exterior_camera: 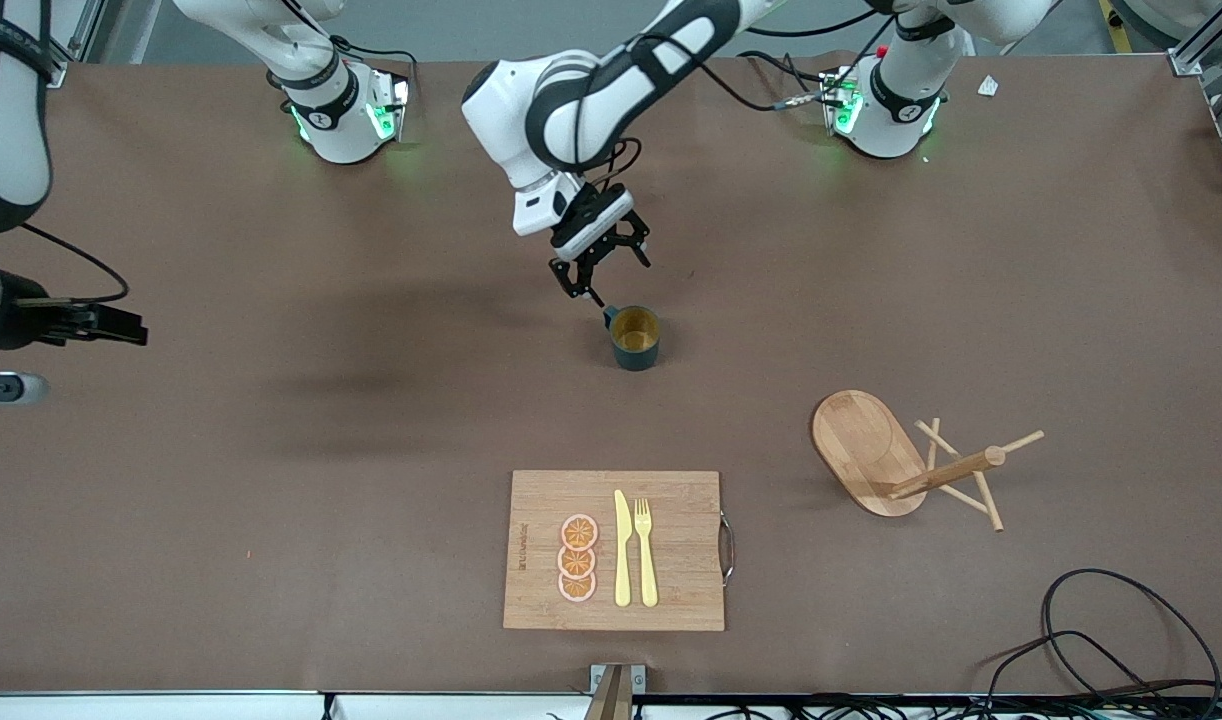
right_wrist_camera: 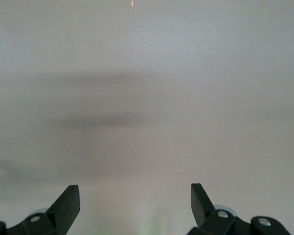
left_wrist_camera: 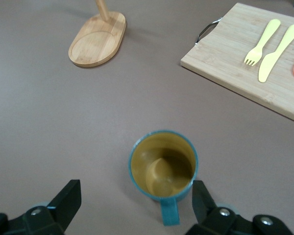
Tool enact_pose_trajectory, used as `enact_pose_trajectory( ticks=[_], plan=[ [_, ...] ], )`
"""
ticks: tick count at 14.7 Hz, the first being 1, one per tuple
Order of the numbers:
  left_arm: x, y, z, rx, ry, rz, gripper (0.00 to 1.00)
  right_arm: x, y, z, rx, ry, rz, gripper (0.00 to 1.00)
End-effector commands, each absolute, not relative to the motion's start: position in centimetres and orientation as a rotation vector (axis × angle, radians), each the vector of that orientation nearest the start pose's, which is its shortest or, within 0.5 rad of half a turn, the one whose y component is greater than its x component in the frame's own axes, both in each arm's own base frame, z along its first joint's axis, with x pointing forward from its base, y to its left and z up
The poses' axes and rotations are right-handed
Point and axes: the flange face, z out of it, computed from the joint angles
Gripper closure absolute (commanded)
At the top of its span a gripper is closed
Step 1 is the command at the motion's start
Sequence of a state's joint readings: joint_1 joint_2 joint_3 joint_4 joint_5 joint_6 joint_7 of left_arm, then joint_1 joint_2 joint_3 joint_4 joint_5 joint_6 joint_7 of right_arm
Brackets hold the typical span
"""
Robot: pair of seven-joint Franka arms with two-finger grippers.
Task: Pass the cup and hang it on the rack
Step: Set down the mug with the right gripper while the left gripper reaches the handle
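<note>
The dark teal cup (exterior_camera: 634, 338) stands upright mid-table, its yellowish-brown inside showing and its handle turned toward the robots' bases. My left gripper (exterior_camera: 606, 275) is open and hangs low just above the handle side of the cup, holding nothing. In the left wrist view the cup (left_wrist_camera: 162, 164) sits between and just ahead of the open left gripper (left_wrist_camera: 135, 196), with the handle pointing back at it. The wooden rack (exterior_camera: 864, 447) stands nearer the front camera, toward the left arm's end of the table. My right gripper (exterior_camera: 121, 325) is moving, open and empty at the right arm's end (right_wrist_camera: 134, 196).
A bamboo cutting board (exterior_camera: 681, 500) with a yellow knife (exterior_camera: 622, 550), a yellow fork (exterior_camera: 646, 552) and orange slices (exterior_camera: 577, 558) lies near the front edge. Black cables (exterior_camera: 1101, 640) lie at the front corner by the left arm's end. Bare brown table surrounds the cup.
</note>
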State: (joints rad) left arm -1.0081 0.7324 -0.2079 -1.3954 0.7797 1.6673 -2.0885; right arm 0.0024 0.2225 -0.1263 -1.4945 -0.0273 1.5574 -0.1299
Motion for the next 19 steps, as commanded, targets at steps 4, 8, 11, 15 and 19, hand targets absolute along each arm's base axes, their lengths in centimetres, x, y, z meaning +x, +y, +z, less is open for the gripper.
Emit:
enact_pose_trajectory(
  ticks=[4,8,11,15,19],
  plan=[
    [32.7,-62.9,18.6,-2.396,-0.862,-1.009,0.00,60.4,-8.5,56.3,-3.178,-0.017,0.208,0.00],
    [33.1,-63.0,16.2,-2.405,-0.894,-1.030,0.00,60.6,-7.7,56.2,-3.171,-0.029,0.205,0.00],
    [32.7,-63.2,13.6,-2.404,-0.882,-1.103,0.00,60.4,-7.1,55.6,-3.164,-0.045,0.243,0.00],
    [32.7,-63.1,12.6,-2.403,-0.875,-1.128,0.01,59.6,-6.7,57.2,-3.160,0.043,0.232,0.00],
    [32.4,-63.2,12.6,-2.407,-0.875,-1.125,0.16,58.2,-4.9,59.0,-3.161,0.104,0.233,0.00]
  ],
)
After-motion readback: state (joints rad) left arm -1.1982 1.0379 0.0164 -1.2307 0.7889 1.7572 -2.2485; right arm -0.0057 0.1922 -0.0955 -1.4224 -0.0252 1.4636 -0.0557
